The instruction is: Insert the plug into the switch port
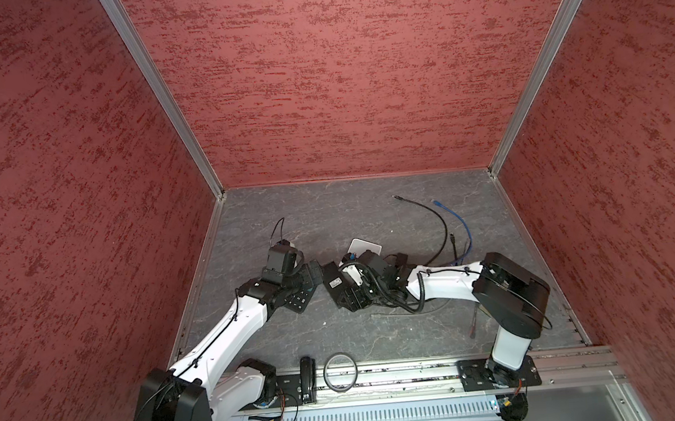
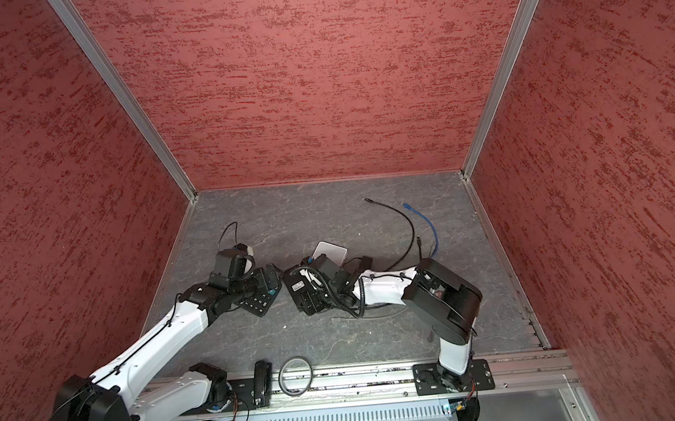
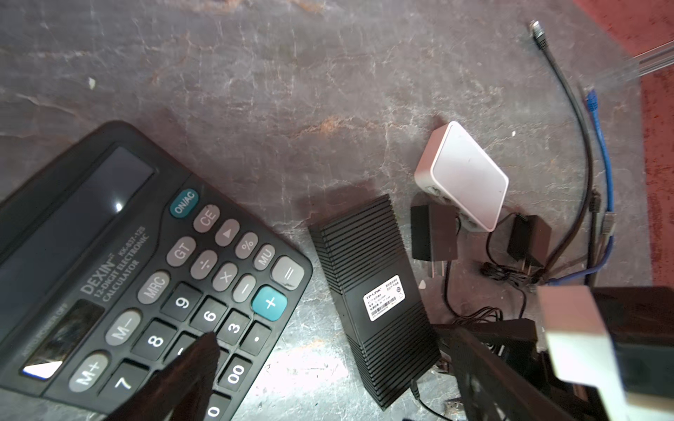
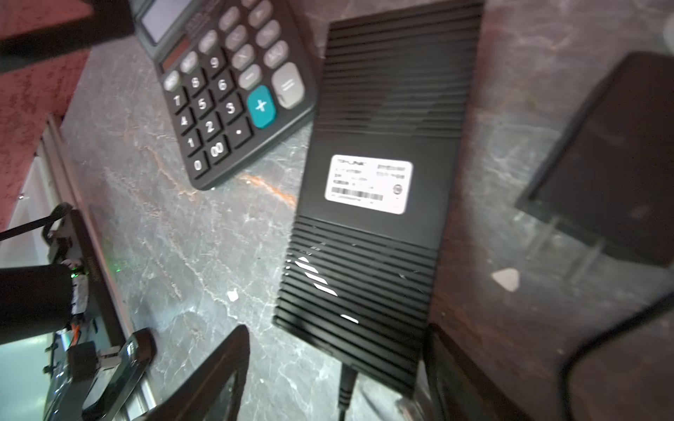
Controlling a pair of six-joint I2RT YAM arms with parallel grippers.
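- plug [image 4: 344,382] sits at the switch [image 4: 368,233] port, end facing the right gripper [image 4: 337,328]; looks seated, depth unclear.
- right jaws spread, straddling that end, gripping nothing.
- left gripper [image 3: 328,339] jaws wide over the calculator [image 3: 146,273], probably ready to brace the switch on the bench [image 3: 255,91].

Around me: three red textured walls [image 1: 336,74], aluminium corner posts [image 1: 159,89] at the joins, grey marbled floor [image 1: 327,204], metal rail [image 1: 404,374] along my near edge.

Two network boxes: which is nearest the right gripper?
The black ribbed switch with the white label, its end within the open right gripper; the small white box lies farther off.
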